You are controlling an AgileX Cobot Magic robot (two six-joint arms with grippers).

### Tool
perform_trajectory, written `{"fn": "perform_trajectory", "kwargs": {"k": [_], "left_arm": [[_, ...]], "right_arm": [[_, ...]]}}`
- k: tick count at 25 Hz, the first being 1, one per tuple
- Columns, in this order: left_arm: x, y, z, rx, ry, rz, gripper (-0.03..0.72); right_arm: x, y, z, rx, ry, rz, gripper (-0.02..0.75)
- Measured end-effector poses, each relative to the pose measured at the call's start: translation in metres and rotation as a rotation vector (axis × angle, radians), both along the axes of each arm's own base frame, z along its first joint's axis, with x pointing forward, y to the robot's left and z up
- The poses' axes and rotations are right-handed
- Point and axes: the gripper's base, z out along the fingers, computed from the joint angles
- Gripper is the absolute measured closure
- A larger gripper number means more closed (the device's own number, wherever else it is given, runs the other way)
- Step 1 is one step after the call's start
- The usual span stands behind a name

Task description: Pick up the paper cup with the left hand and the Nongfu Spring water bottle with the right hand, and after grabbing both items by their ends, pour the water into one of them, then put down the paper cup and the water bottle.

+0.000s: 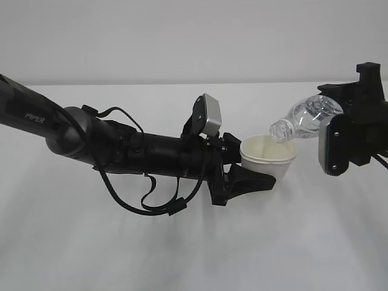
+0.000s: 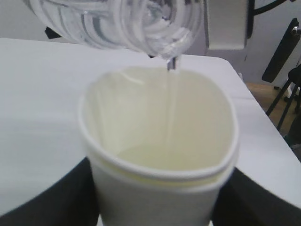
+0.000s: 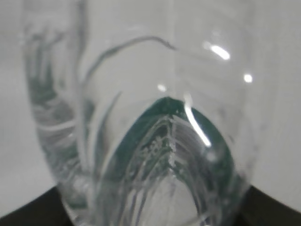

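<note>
Nearest, the left hand [image 1: 245,176] holds the cup [image 1: 268,156] upright above the table's [image 1: 182,254] middle, jaws closed around its lower wall. Beyond, the right hand [image 1: 354,118] clamps the bottle [image 1: 306,118] by its base, long axis tilted neck-down leftward, mouth over the cup's far rim. Water [image 2: 171,108] streams in. Open table lies all around for setting both down.

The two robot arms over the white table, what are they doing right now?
They are pouring water. The left hand holds the paper cup upright above the table, its jaws closed around the cup's lower part. The right hand holds the Nongfu Spring water bottle tilted, neck down over the cup's rim. In the left wrist view a thin stream of water falls into the cup, which already holds a little.
</note>
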Motion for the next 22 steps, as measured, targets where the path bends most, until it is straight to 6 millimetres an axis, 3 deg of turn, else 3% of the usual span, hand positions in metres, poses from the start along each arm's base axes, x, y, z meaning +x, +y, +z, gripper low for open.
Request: {"fn": "perform_trajectory", "kwargs": {"k": [22], "left_arm": [[0.0,0.0,0.0,0.0,0.002,0.0,0.237]], "right_arm": [[0.0007,0.0003,0.0006,-0.008,-0.002,0.006,0.329]]}}
